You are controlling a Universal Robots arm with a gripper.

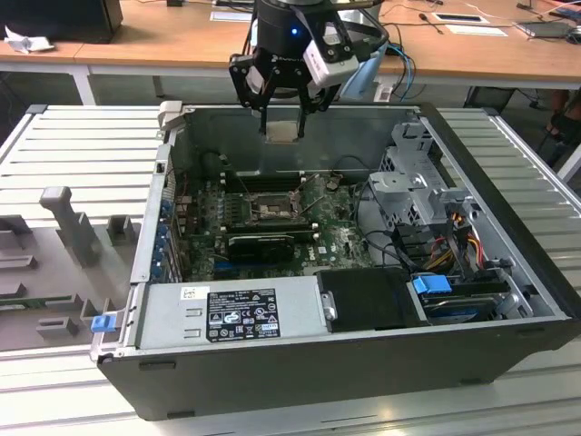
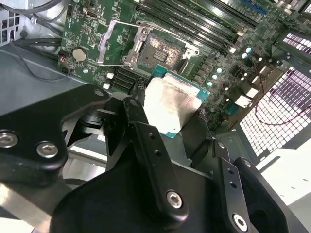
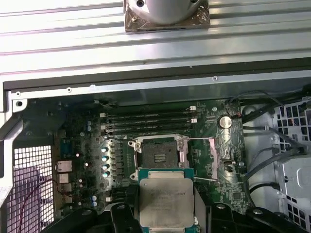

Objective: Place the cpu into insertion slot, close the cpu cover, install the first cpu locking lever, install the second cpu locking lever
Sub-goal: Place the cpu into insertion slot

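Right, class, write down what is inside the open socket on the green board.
Only its bare contact field shows inside the socket; the chip hangs clear of it in the pincer. Nothing covers its middle; the chip hides some of the board beside it.

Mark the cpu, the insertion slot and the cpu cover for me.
cpu (image 3: 166, 204), first wrist view: middle of its metal top.
insertion slot (image 3: 159, 157), first wrist view: recessed centre.
cpu cover (image 3: 214, 159), first wrist view: outer bar of the open frame.
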